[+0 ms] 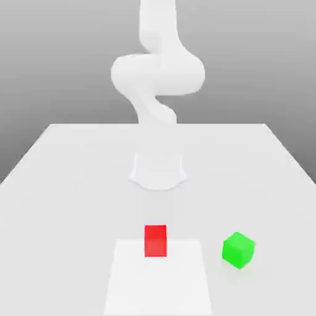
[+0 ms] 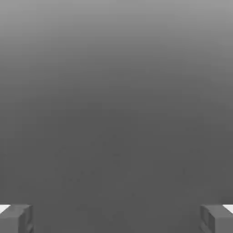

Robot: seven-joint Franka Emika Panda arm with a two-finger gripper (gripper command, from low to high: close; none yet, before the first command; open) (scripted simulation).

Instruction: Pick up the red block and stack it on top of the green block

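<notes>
The red block (image 1: 155, 241) rests on the white table, near the front and about midway across the exterior view. To its right in that view, a short gap away, the green block (image 1: 238, 250) sits turned at an angle. Neither block touches anything else. In the hand view my gripper (image 2: 116, 218) is open: one grey fingertip (image 2: 16, 218) and the other (image 2: 217, 218) stand far apart, with plain grey background between them. The white arm (image 1: 157, 74) rises behind the blocks.
The white table (image 1: 74, 185) spreads wide around both blocks. A slightly lighter square patch (image 1: 157, 284) lies on it under and in front of the red block. A rounded white part of the robot (image 1: 158, 170) sits at mid-table behind the blocks.
</notes>
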